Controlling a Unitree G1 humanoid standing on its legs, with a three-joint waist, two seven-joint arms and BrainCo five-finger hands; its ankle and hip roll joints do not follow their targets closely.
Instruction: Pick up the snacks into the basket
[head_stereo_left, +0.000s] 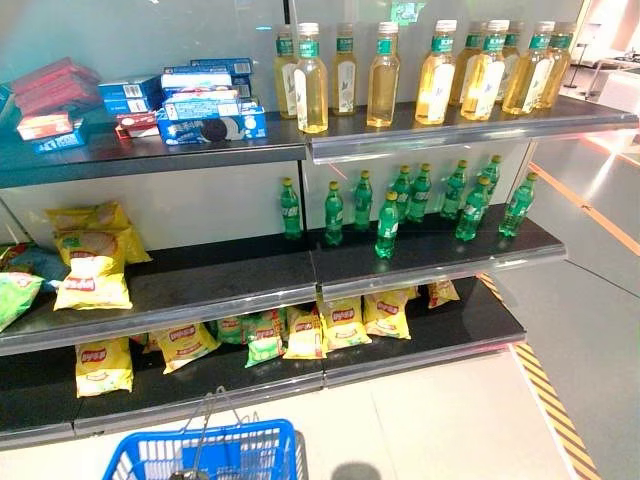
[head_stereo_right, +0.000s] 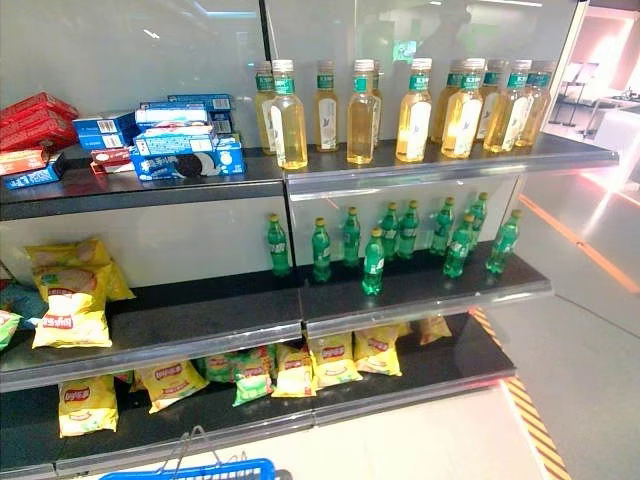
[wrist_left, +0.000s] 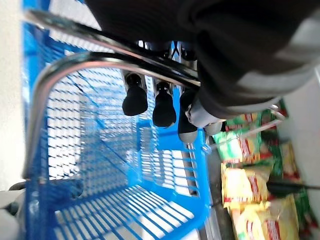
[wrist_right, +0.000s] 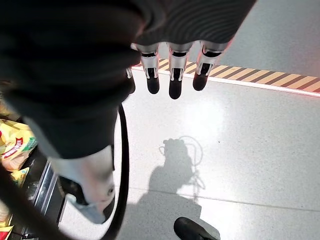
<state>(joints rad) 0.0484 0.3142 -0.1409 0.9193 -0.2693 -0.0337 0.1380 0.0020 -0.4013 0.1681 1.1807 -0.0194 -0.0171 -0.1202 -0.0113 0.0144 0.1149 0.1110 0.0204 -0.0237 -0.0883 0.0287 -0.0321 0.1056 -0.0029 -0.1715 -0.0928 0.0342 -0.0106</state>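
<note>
Basket half hidden at the near edge

Cut off by the frame's near edge in the eye views: blue basket (head_stereo_left: 215, 455) with wire handles (head_stereo_left: 205, 420), held off the floor before the shelves (head_stereo_left: 300, 275). Seen close in the left wrist view: left hand (wrist_left: 165, 100) curled round the metal handle, mesh wall beneath. Right hand (wrist_right: 172, 75) hanging over bare floor, fingers relaxed and holding nothing. Snack bags (head_stereo_left: 345, 320) lying on the lowest shelf, more (head_stereo_left: 90, 265) at the middle shelf's left end; print too small to read.

Blue plastic mesh basket (wrist_left: 115, 200), shiny metal handles (wrist_left: 75, 65), glossy snack bags (head_stereo_left: 92, 280).
</note>
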